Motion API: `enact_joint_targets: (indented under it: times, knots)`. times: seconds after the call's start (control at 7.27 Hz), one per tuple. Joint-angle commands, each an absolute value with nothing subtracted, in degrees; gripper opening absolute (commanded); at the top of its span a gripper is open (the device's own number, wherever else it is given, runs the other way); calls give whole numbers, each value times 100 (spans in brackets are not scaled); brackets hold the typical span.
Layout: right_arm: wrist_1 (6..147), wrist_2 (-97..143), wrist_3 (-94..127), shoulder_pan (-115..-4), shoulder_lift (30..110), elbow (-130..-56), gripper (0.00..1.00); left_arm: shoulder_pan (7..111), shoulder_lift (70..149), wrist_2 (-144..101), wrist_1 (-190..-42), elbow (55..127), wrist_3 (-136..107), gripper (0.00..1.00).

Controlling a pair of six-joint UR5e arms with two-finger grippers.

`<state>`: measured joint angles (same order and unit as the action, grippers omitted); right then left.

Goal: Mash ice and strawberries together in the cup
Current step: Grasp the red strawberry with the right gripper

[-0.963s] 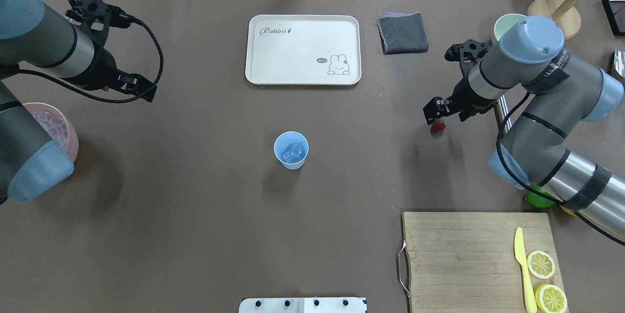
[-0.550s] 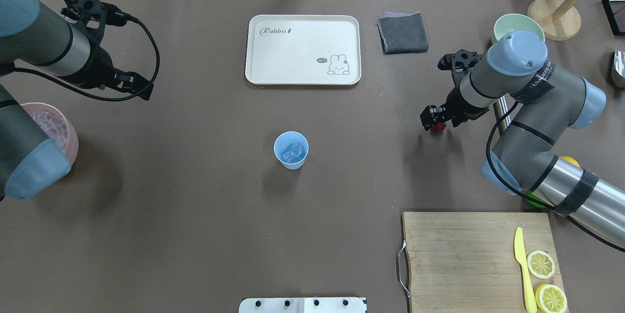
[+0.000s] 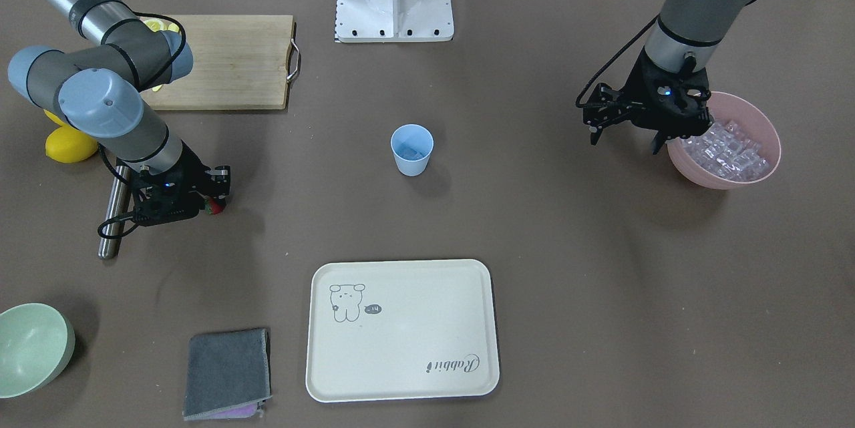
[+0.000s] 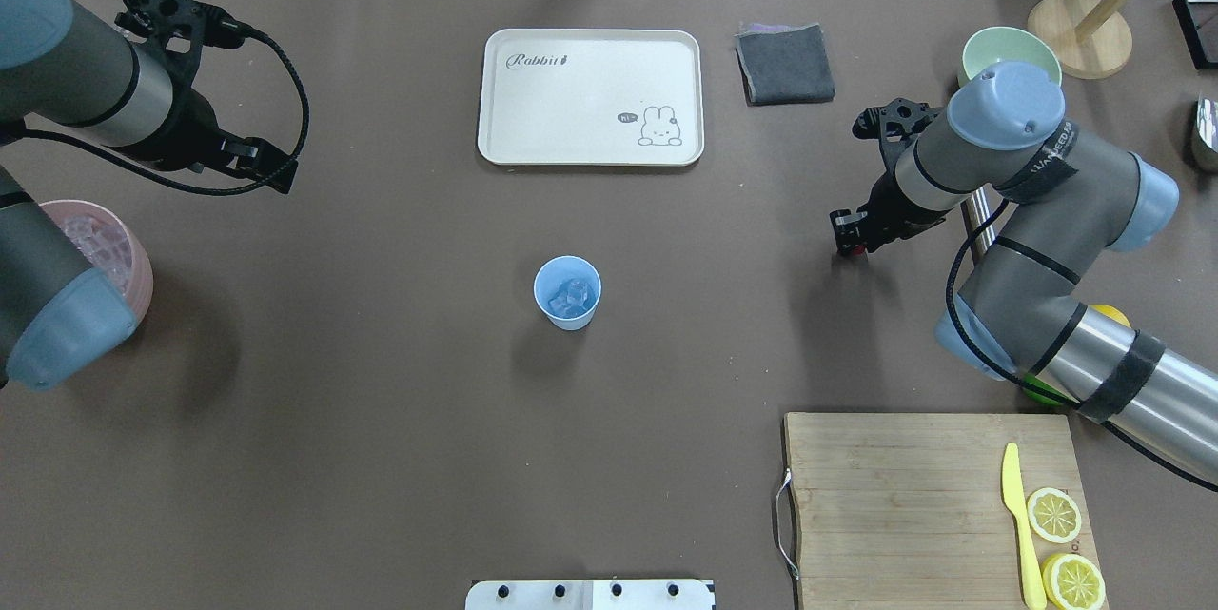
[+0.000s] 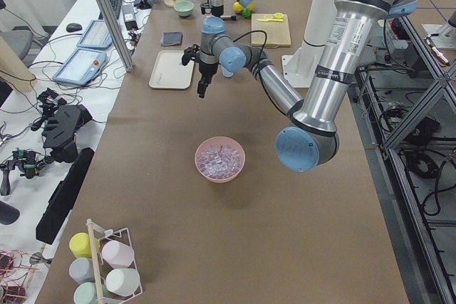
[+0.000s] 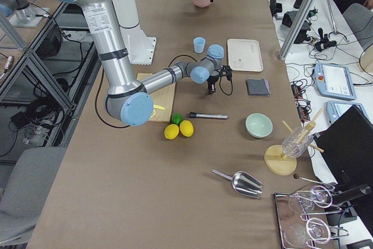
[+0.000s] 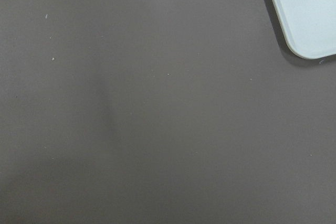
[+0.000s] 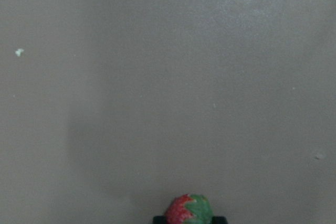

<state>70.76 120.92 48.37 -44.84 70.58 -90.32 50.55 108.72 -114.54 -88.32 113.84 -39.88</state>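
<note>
Strawberry (image 8: 189, 209) between right end effector (image 4: 850, 243) jaws

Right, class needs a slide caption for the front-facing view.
Right gripper on the strawberry, ice in the cup, left gripper near pink bowl.

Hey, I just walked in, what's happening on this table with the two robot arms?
The right end effector is down at the table, apparently closed around a strawberry that rests on the surface. The left end effector hangs open beside the pink bowl, which is full of ice, and holds nothing. The light-blue cup in the middle already has a few ice cubes in it, but no strawberry yet.
</note>
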Motion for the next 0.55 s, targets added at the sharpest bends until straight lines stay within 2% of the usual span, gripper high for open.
enact_joint_targets:
  times: [0.0,0.41]
  knots:
    - [7241,12155,4956,-4517,6735,-9340,0,5281,10811,-11461,-8833,11399,-3738,97]
    - [7837,11989,6412,-4072,5410,-9483,0,6517,9882,-12293,-8886,11234,-1720,97]
